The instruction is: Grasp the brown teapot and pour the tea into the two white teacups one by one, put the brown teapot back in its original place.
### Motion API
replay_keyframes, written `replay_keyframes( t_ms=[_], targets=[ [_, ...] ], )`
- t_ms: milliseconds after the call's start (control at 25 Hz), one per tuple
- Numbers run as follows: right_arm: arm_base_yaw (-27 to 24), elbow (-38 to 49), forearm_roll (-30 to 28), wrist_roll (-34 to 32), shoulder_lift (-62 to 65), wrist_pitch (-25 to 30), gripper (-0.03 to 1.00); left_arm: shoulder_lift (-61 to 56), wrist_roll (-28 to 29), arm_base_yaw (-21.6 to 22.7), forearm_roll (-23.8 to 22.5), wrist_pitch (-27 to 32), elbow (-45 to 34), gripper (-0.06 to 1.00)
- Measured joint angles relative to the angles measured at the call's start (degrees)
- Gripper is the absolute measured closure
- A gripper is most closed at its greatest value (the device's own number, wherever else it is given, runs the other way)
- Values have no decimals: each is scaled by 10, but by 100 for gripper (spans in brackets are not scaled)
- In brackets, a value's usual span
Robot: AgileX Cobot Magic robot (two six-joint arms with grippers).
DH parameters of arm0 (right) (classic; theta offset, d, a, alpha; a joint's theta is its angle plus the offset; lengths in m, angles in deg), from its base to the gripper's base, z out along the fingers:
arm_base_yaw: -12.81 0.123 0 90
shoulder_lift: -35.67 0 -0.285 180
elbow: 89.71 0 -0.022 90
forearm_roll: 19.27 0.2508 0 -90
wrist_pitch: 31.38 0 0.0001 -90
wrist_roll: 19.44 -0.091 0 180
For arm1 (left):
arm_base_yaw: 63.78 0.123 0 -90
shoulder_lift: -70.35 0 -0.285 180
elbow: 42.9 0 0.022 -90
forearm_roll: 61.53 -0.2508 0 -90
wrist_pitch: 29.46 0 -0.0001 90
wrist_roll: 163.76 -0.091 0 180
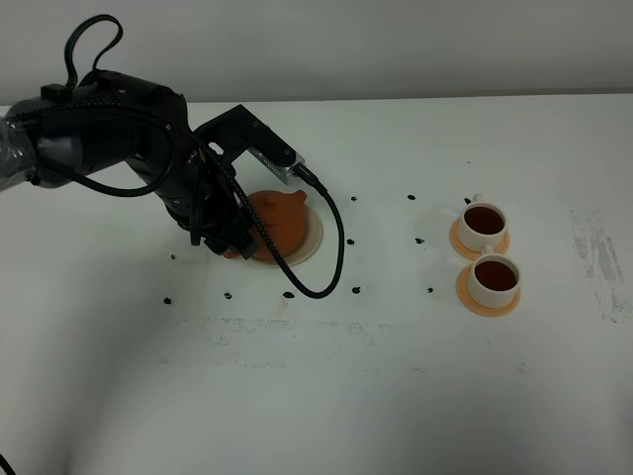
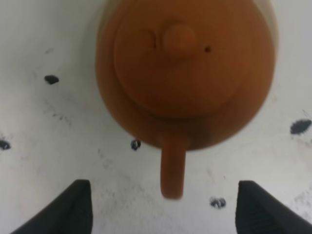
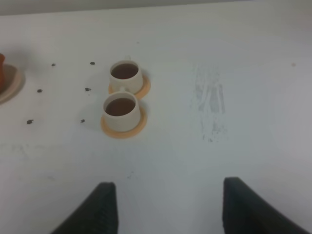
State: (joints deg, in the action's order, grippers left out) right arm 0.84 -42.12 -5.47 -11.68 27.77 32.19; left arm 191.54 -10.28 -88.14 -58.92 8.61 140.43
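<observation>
On the left part of the white surface (image 1: 326, 396), the small round reddish-brown clay teapot (image 1: 279, 220) sits on a round cream-beige flat saucer (image 1: 312, 240), its lid in place and its short spout turned toward the right of the overhead view. The left arm bends down over it, and the left hand (image 1: 229, 236) is at the teapot's left side, where the loop handle lies. From the left wrist camera the teapot (image 2: 183, 73) is seen from above with its knobbed lid and its handle pointing back toward the hand (image 2: 163, 209); the two dark fingers (image 2: 73, 207) stand wide apart on either side of the handle, touching neither it nor the body. Well apart, on the right of the surface, the two small white cylindrical teacups stand close together, the farther one (image 1: 484, 223) and the nearer one (image 1: 495, 278), each on an orange round coaster (image 1: 465, 242) and each filled with dark tea. The right wrist camera shows both cups (image 3: 126, 74) ahead, and the right hand (image 3: 168, 207) hovers above bare surface with its fingers spread apart and nothing between them. Small black specks (image 1: 354, 291) dot the surface around the saucer and between it and the cups.
</observation>
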Motion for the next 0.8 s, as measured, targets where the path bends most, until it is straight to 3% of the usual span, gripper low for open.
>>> replay_keyframes(
  t_ms=[360, 800],
  targets=[
    [0, 0, 0, 0, 0, 0, 50, -91, 1, 17, 0, 29, -17, 34],
    [0, 0, 0, 0, 0, 0, 50, -286, 9, 101, 14, 57, -130, 34]
  ],
)
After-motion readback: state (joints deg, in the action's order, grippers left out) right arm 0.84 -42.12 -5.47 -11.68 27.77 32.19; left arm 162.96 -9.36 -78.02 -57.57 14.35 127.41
